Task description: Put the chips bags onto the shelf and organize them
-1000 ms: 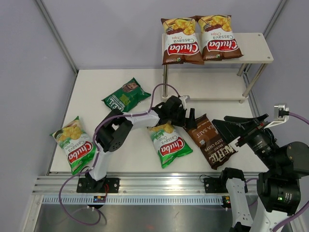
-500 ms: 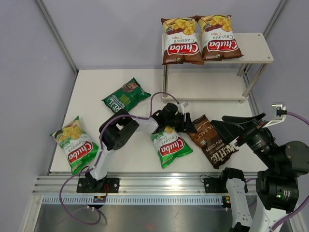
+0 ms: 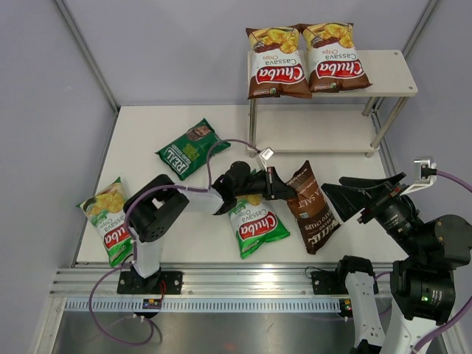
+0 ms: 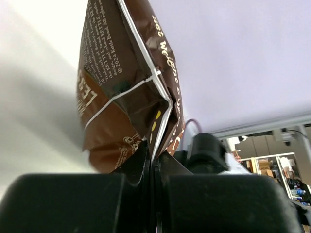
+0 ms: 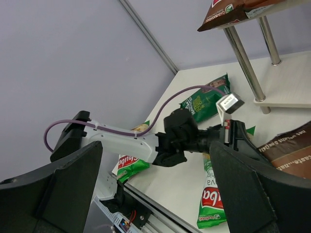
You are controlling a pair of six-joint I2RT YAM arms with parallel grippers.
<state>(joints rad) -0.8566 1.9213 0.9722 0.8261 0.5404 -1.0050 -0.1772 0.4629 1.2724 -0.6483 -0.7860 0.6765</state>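
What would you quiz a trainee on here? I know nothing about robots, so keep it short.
1. True or false: the left fingers are shut on the Kettle bag.
2. How many bags lie on the shelf's top board?
3. Which bag lies nearest the table's left edge? A: the REAL bag. B: a light-green Chuba bag. C: the Kettle bag.
Key: 1 true. 2 two, the brown Chuba bags. 3 B.
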